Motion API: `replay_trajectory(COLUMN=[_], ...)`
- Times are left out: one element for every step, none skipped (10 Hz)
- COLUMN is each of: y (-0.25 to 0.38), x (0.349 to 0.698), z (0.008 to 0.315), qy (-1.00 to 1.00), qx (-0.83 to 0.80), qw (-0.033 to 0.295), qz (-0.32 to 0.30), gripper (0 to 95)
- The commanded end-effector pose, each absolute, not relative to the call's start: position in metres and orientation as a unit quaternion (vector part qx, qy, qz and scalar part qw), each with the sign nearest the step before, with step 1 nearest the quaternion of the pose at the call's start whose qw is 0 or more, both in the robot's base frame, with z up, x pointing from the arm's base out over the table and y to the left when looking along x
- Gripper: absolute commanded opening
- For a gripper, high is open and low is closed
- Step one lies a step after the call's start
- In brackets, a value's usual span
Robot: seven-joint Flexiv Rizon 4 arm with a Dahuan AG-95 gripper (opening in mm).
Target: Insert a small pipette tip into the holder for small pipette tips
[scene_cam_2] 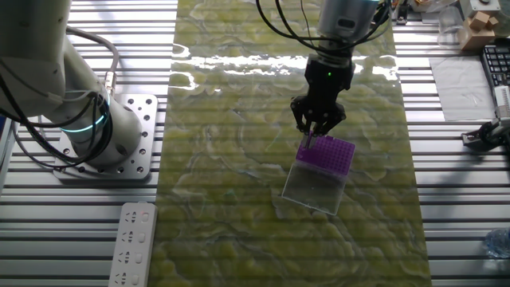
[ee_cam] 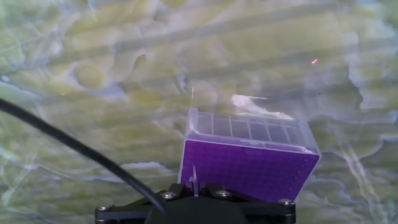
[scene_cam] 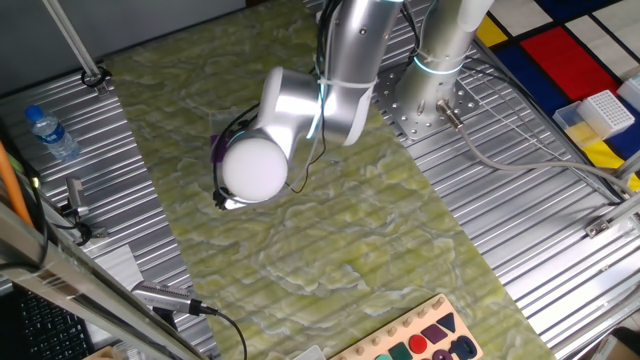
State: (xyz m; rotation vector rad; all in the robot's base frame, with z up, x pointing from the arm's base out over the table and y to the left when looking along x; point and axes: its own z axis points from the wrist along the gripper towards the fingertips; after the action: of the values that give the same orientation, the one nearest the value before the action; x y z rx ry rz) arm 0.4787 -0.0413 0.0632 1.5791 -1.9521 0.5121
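Observation:
The holder for small pipette tips (scene_cam_2: 326,155) is a purple block on a pale translucent base, lying on the green mat. In the hand view the holder (ee_cam: 249,168) fills the lower middle, its purple hole grid facing me. My gripper (scene_cam_2: 317,122) hangs just above the holder's far-left corner. Its jaws are shut on a small clear pipette tip (ee_cam: 193,177), which points down at the purple top near its left edge. In the one fixed view the arm hides the gripper; only a purple sliver of the holder (scene_cam: 216,150) shows.
My own arm's base (scene_cam_2: 88,119) stands left of the mat. A white power strip (scene_cam_2: 131,243) lies at the front left. A clear box with a white grid top (scene_cam: 604,112) sits far right. A water bottle (scene_cam: 50,133) stands at the left edge.

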Motion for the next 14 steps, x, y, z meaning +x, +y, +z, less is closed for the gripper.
replay_trajectory(y=[-0.0397, -0.0393, -0.0391, -0.0386, -0.0374, -0.0364, -0.0349, -0.0341, -0.0319, -0.0312, -0.0312, -0.0311, -0.0310, -0.0306], x=[0.4808, 0.4812, 0.4813, 0.4819, 0.4829, 0.4837, 0.4848, 0.4854, 0.4870, 0.4875, 0.4874, 0.4874, 0.4875, 0.4878], z=[0.0623, 0.0624, 0.0626, 0.0621, 0.0613, 0.0609, 0.0607, 0.0607, 0.0604, 0.0605, 0.0610, 0.0612, 0.0611, 0.0610], qy=[-0.734, -0.735, -0.736, -0.739, -0.745, -0.748, -0.753, -0.755, -0.758, -0.760, -0.762, -0.763, -0.765, -0.767], qx=[0.585, 0.583, 0.581, 0.578, 0.570, 0.564, 0.557, 0.554, 0.547, 0.545, 0.542, 0.541, 0.538, 0.537], qw=[0.289, 0.291, 0.291, 0.293, 0.296, 0.300, 0.304, 0.306, 0.309, 0.310, 0.310, 0.309, 0.308, 0.307], qz=[0.187, 0.187, 0.186, 0.185, 0.182, 0.180, 0.177, 0.176, 0.172, 0.172, 0.173, 0.173, 0.173, 0.172], gripper=[0.0, 0.0, 0.0, 0.0, 0.0, 0.0, 0.0, 0.0, 0.0, 0.0, 0.0, 0.0, 0.0, 19.0])
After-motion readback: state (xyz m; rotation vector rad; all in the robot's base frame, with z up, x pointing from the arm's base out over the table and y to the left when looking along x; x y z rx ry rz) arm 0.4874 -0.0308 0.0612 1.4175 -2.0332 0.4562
